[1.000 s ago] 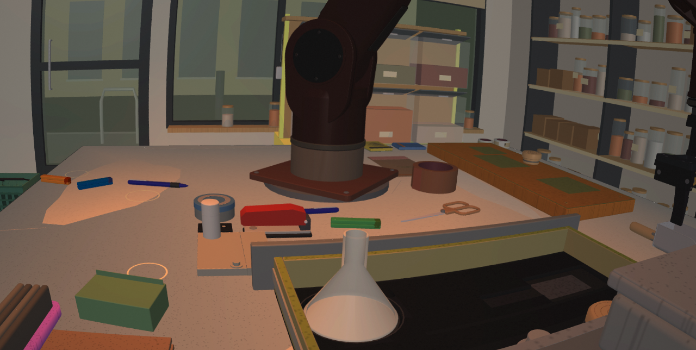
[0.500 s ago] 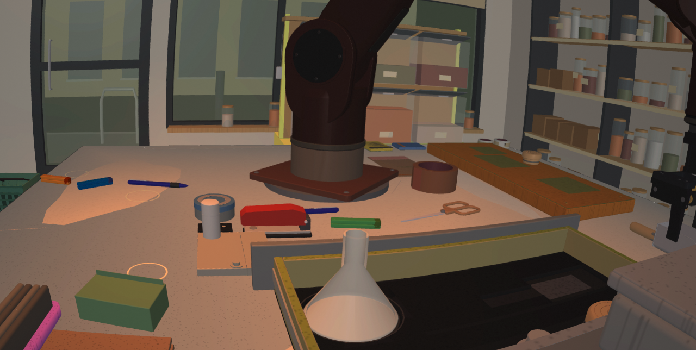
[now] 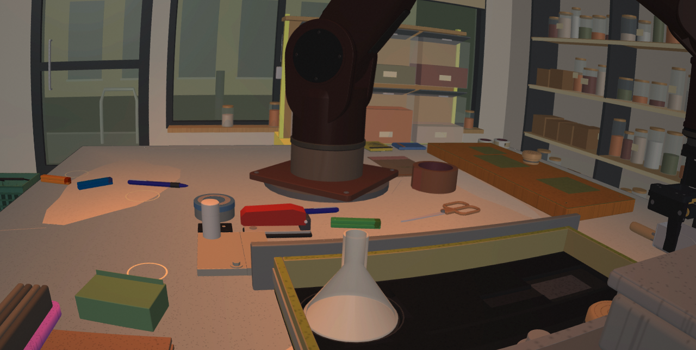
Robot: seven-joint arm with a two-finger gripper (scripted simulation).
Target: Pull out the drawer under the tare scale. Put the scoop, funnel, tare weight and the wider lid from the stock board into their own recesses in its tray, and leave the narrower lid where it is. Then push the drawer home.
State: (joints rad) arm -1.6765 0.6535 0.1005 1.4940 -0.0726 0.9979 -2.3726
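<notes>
The drawer [image 3: 438,275] stands pulled out in the near foreground, its dark tray framed by an olive rim. A white funnel [image 3: 351,294] sits mouth-down in a round recess at the tray's left end, and a wooden lid [image 3: 598,310] shows at the right, partly hidden by the grey scale [image 3: 657,299]. The wooden stock board [image 3: 525,177] lies behind, with one small wooden lid [image 3: 531,157] on it. My gripper [image 3: 674,231] hangs open and empty at the far right, just above the scoop [image 3: 654,233], whose wooden handle and pale bowl lie on the table.
The scale's body blocks the near right corner. The arm's base [image 3: 326,173] stands mid-table, with a brown tape ring [image 3: 434,176], scissors [image 3: 445,211], a red stapler [image 3: 272,214] and a green box [image 3: 121,299] around it. Shelves of jars [image 3: 618,85] line the right wall.
</notes>
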